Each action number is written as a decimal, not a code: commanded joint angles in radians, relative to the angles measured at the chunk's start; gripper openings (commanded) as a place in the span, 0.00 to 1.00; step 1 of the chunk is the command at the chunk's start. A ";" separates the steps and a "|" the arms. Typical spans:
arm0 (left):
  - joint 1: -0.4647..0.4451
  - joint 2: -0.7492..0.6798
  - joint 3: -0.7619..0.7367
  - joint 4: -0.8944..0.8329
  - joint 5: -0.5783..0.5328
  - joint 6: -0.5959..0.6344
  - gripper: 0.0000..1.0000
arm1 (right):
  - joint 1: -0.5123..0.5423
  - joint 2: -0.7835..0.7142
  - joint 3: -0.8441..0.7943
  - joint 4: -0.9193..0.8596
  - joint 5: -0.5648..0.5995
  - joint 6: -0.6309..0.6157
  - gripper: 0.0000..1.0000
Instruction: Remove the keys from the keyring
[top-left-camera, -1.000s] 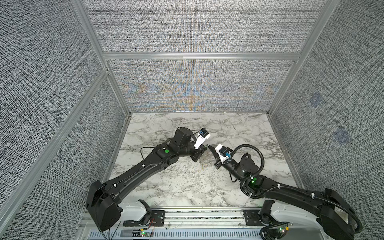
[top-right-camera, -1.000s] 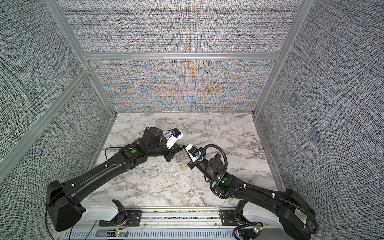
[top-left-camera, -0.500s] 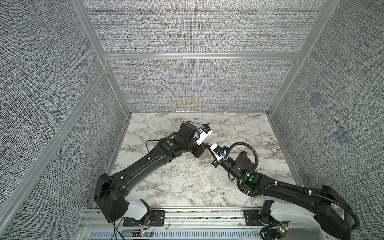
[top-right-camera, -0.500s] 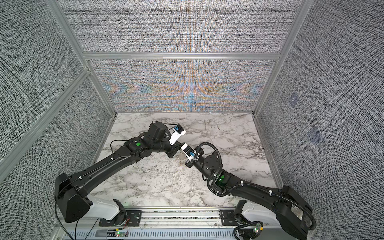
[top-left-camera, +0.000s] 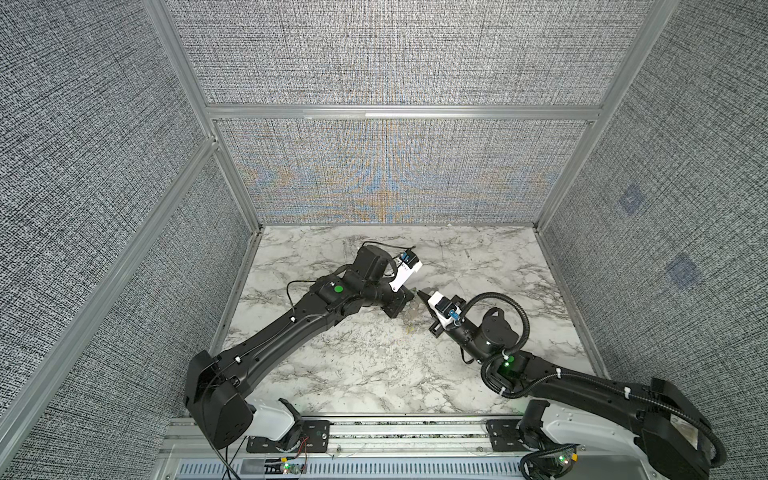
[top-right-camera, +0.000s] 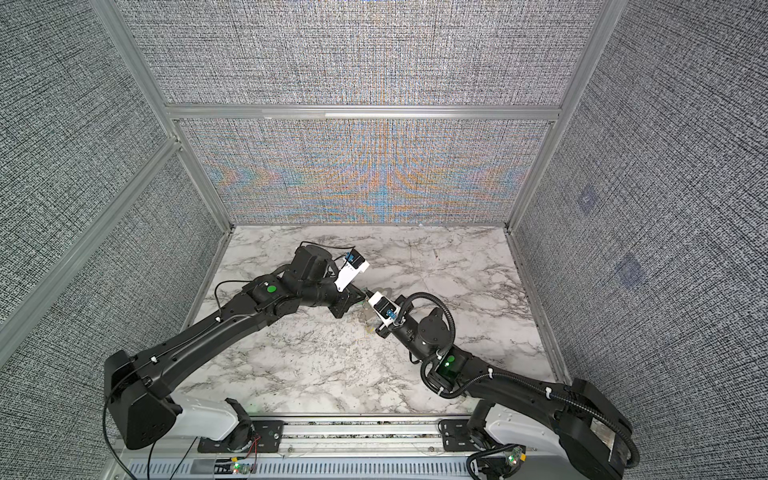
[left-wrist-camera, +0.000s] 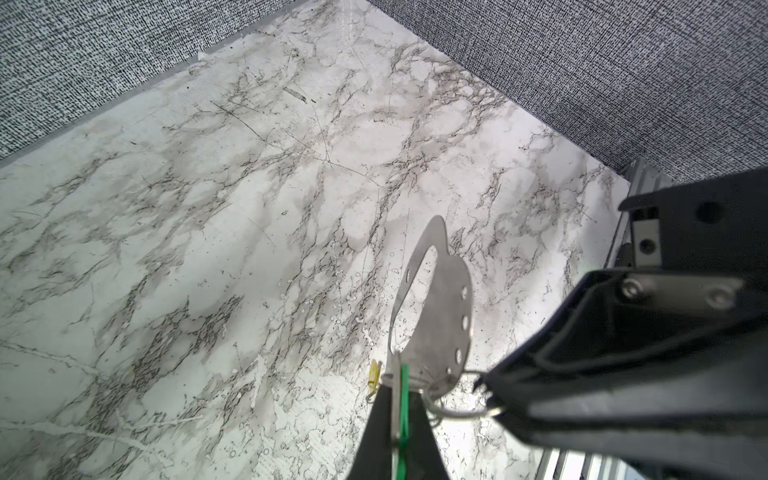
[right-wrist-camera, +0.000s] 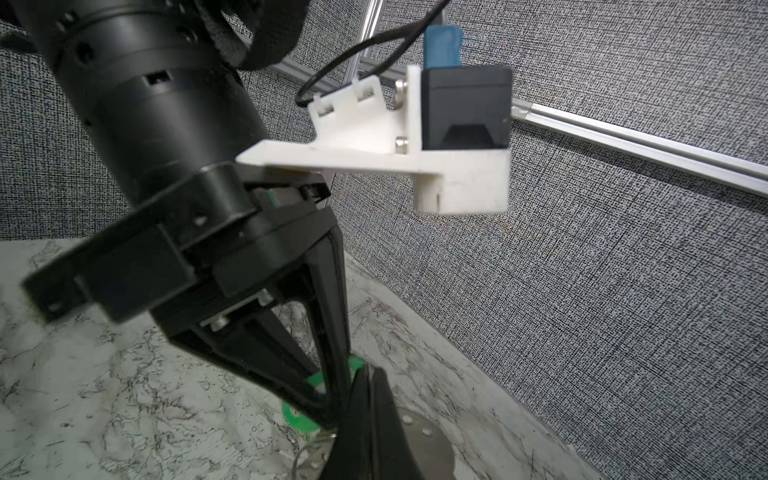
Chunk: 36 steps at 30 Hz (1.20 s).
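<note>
Keys (left-wrist-camera: 403, 380) numbered two, keyring (left-wrist-camera: 446, 307) one; left end effector (left-wrist-camera: 399, 390) pinched the green-tagged key (right-wrist-camera: 298, 419), right end effector (left-wrist-camera: 485, 385) pinched a wire ring (left-wrist-camera: 457, 415) alongside.

Grey woven wall panels (top-left-camera: 395, 54) in aluminium frames (top-left-camera: 399, 111) enclose a marble tabletop (top-left-camera: 374, 374).

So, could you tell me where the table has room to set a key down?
Bare table lies in front between left arm and right arm, and far right by the side wall. The middle is crowded: left gripper and right gripper meet at the keyring.
</note>
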<state>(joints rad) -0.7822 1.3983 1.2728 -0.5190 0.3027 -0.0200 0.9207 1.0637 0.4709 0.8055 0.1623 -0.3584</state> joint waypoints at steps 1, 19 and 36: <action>0.007 -0.015 -0.009 -0.001 -0.024 -0.008 0.00 | -0.005 -0.023 -0.009 0.075 0.003 0.030 0.00; 0.011 -0.040 -0.006 0.019 -0.029 -0.018 0.00 | -0.015 -0.029 -0.032 0.030 -0.043 0.035 0.00; 0.011 -0.069 -0.018 0.006 -0.027 0.023 0.00 | -0.014 -0.018 0.024 -0.180 -0.044 0.078 0.32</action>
<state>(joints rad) -0.7715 1.3380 1.2575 -0.5262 0.2649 -0.0093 0.9051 1.0466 0.4831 0.6575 0.1268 -0.3126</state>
